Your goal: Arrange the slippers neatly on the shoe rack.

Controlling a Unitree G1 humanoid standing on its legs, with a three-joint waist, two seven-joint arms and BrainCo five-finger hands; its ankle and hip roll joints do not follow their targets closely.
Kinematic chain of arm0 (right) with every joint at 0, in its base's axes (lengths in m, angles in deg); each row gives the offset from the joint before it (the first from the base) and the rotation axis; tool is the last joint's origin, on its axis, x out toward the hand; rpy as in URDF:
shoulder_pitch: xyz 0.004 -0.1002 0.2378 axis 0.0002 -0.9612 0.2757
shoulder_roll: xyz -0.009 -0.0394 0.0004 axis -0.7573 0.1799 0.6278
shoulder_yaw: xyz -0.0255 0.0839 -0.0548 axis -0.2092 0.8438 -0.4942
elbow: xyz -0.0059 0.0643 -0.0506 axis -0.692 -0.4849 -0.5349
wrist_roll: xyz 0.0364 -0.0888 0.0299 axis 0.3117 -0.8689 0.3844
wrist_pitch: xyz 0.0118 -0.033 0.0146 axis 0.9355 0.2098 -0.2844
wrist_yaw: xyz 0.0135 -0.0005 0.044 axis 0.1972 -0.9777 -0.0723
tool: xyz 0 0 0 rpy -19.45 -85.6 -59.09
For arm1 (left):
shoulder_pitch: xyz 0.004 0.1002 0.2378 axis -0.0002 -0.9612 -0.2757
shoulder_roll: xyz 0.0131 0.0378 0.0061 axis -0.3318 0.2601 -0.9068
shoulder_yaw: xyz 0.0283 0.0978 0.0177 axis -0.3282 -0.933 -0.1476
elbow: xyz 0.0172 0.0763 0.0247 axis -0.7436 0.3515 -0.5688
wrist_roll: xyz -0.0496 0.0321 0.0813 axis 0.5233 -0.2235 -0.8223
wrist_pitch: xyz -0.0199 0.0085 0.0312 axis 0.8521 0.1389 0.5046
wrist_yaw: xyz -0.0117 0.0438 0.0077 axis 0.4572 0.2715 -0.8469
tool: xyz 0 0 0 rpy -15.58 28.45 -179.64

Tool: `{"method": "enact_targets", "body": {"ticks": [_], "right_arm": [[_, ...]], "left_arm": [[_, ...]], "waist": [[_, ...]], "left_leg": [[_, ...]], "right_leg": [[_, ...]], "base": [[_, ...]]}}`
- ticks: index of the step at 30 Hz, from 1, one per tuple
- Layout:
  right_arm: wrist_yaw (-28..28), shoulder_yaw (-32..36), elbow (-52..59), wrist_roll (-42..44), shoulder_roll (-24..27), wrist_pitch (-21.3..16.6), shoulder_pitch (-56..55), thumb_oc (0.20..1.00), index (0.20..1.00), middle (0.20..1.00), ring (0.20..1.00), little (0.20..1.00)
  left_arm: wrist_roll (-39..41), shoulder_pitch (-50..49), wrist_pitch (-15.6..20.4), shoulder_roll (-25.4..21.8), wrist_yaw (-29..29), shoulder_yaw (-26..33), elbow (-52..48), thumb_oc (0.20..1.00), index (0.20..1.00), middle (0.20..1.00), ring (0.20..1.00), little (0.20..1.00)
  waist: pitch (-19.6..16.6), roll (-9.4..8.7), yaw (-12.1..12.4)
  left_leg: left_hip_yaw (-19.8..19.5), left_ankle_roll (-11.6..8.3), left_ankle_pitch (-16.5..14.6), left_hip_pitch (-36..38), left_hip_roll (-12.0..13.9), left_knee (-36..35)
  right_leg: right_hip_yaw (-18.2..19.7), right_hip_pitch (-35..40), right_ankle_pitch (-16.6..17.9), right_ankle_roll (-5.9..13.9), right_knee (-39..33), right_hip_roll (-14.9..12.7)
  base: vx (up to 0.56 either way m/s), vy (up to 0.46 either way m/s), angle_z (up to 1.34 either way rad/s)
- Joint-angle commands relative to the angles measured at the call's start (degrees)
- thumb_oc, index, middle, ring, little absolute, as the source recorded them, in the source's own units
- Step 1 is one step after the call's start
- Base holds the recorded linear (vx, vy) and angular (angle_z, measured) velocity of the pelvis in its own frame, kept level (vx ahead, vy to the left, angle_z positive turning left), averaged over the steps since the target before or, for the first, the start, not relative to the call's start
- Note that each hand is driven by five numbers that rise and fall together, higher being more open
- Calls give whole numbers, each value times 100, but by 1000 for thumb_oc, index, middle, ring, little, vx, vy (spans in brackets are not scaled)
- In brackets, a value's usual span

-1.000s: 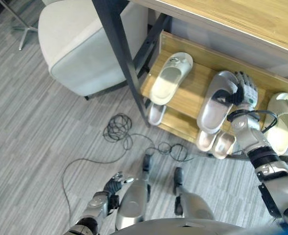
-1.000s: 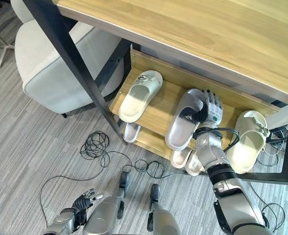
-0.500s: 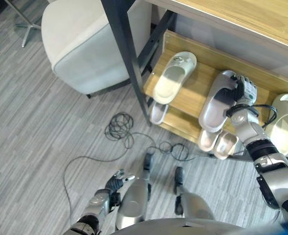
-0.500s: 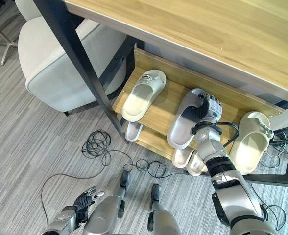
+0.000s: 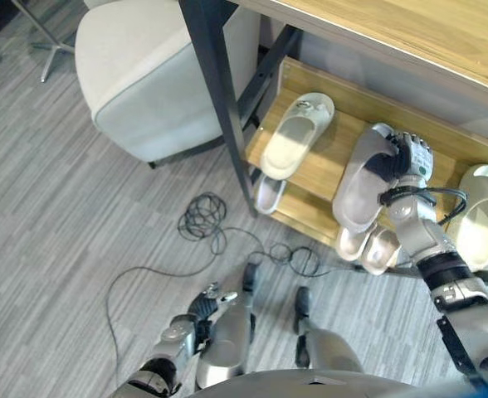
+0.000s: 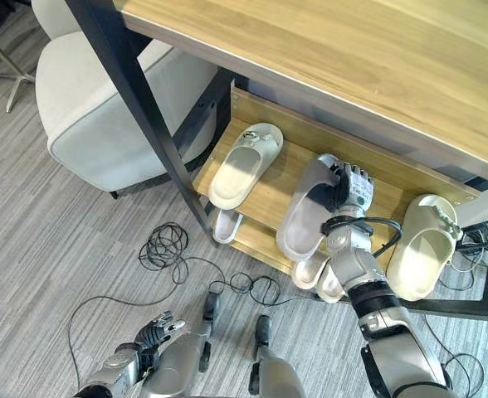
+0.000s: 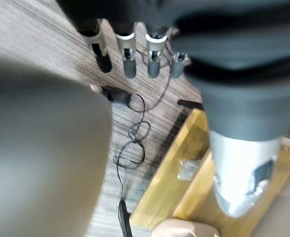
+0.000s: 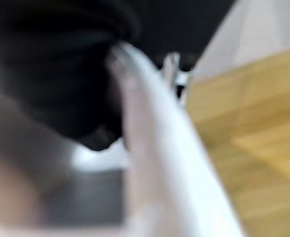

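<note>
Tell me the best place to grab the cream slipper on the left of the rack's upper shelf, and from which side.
Take the cream slipper by its strap, at the toe end toward the back of the shoe rack. The strap is a raised band that fingers could hook under; the heel end lies flat and open, overhanging the front edge. Probably come from the front and above, since the tabletop hangs over the shelf.

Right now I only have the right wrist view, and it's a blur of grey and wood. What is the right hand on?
Observer: The right hand grips the grey slipper at its toe end, on the shoe rack's upper shelf.
Operator: Is the slipper flat?
Observer: I can't tell; its heel overhangs the shelf's front edge.
Operator: Any neighbours?
Observer: A cream slipper lies to its left, another cream one to its right.
Operator: The other hand?
Observer: The left hand hangs open near the floor.
</note>
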Motion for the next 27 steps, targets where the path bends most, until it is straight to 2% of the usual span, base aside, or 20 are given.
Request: {"method": "enact_targets", "body": {"ticks": [1, 7, 11, 19, 22, 23, 27], "right_arm": [[132, 382, 1188, -476, 125, -411, -458, 200, 200, 200, 200, 200], [-61, 436, 1918, -658, 55, -492, -989, 200, 200, 200, 200, 200], [-567, 285, 2671, -544, -53, -747, -1576, 200, 200, 200, 200, 200], [-1214, -25, 3193, -301, -113, -1104, -2223, 200, 200, 200, 200, 200], [-1290, -49, 3273, -174, -157, -1142, -2380, 200, 200, 200, 200, 200], [-1344, -88, 3327, -50, -145, -1210, -2551, 200, 200, 200, 200, 200], [-1558, -105, 3549, 107, -132, -1297, -2940, 200, 200, 200, 200, 200]], "left_arm": [[-121, 5, -67, 182, 9, -161, 207, 1000, 1000, 1000, 1000, 1000], [-146, 27, -122, 270, -24, -104, 285, 1000, 1000, 1000, 1000, 1000], [-236, 51, -190, 302, -24, -6, 403, 1000, 1000, 1000, 1000, 1000], [-370, 56, -209, 238, -38, 182, 473, 1000, 1000, 1000, 1000, 1000], [-330, 58, -156, 179, -115, 168, 266, 1000, 1000, 1000, 1000, 1000], [-149, 107, -59, 74, -248, 174, -196, 1000, 1000, 1000, 1000, 1000], [-65, 158, 53, -161, -538, 126, -977, 1000, 1000, 1000, 1000, 1000]], "waist": [[-269, -270, -56], [-337, -336, -156], [-356, -440, -241], [-237, -542, -296], [-204, -561, -310], [-183, -573, -325], [-132, -590, -362]], "left_leg": [[-63, 134, -1151, -126, -102, 1031], [-10, 131, -1181, -63, -73, 1050], [33, 128, -1227, -28, -41, 1166], [32, 122, -1348, -139, 17, 1592], [22, 123, -1381, -160, 24, 1691], [3, 120, -1398, -165, 28, 1745], [-35, 117, -1455, -193, 41, 1938]], "right_leg": [[379, -212, -819, 310, 1016, -329], [402, -167, -828, 306, 1027, -314], [446, -134, -838, 292, 1074, -277], [405, -203, -1030, 252, 1471, -215], [369, -217, -1068, 253, 1572, -212], [342, -228, -1101, 253, 1654, -210], [263, -263, -1188, 242, 1896, -228]], "base": [[0, 0, 0], [-16, 10, -3], [-60, 10, -12], [-61, -8, -3], [-16, -4, 0], [0, 0, 0], [-37, -6, 3]]}}
